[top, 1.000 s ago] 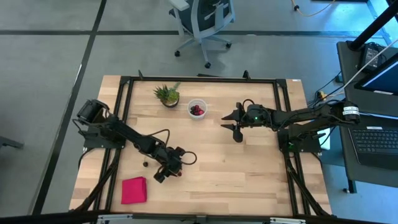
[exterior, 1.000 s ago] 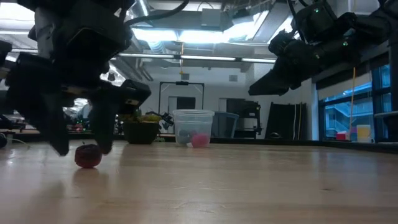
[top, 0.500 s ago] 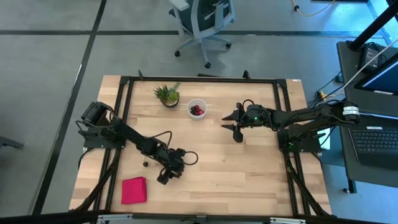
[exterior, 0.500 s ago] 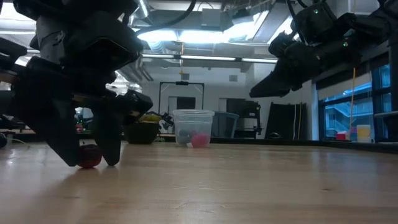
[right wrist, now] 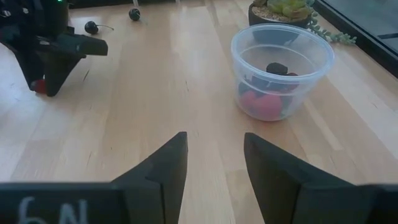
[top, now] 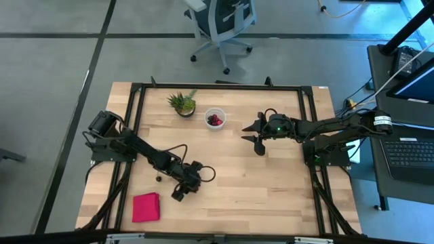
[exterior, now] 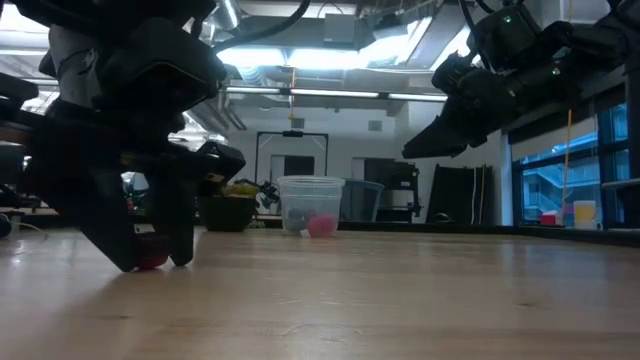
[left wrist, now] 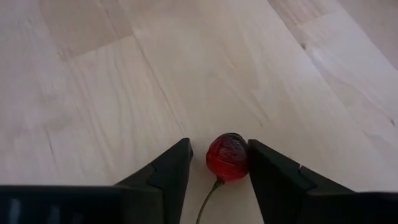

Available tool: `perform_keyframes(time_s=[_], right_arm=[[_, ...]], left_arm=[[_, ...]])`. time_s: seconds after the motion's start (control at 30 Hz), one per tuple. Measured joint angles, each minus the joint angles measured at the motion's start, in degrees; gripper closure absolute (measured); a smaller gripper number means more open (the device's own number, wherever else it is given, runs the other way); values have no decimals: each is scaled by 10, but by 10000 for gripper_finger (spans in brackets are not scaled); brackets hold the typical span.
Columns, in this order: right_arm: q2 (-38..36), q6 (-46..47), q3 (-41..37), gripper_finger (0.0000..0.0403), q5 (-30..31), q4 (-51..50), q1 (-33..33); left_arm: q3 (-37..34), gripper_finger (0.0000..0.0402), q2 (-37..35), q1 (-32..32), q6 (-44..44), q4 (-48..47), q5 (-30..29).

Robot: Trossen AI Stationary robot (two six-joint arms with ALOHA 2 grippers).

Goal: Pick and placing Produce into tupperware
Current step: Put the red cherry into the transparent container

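Cloth (top: 146,207), pink and square, is seen far left of the tub (top: 215,119). Nearer, the left gripper (left wrist: 217,163) is lowered to the table (top: 271,183), its fingers parted around a red cherry (left wrist: 227,157) without clamping it. More fruit (right wrist: 268,99) lies inside the tub. Right of the tub, the right gripper (right wrist: 214,155) is held open above the wood.

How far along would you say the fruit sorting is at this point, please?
Partly done: the tupperware already holds several red and dark fruits. In hand: the left gripper is down on the table with its fingers either side of a red cherry, not yet lifted. Left: two dark fruits on the wood. The right gripper hovers open near the cup.
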Motion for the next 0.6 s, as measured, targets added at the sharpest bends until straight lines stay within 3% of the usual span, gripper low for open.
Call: perform_keyframes(time_s=[0.37, 0.6], right_arm=[[0, -2, 0, 242, 0, 0, 0], [0, -2, 0, 242, 0, 0, 0]], left_arm=[[-1, 346, -3, 2, -1, -2, -14], [-5, 344, -58, 44, 3, -33, -29]])
